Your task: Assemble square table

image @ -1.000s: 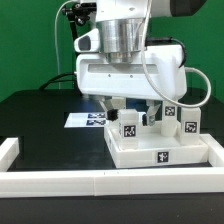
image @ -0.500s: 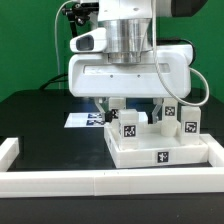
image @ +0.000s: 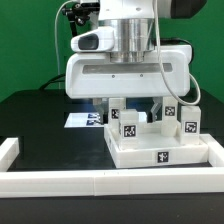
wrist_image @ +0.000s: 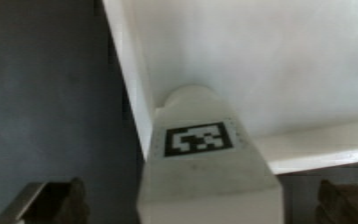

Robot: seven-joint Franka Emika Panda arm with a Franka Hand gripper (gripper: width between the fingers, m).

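Flanking leg block (wrist_image: 202,150), gripper (wrist_image: 202,205) wide.

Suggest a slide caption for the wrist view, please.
Open gripper straddling a marker-tagged white leg above the square tabletop.

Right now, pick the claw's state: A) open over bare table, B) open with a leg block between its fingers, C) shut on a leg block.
B: in the wrist view the claw is open, its fingers standing apart on either side of the tagged leg block.
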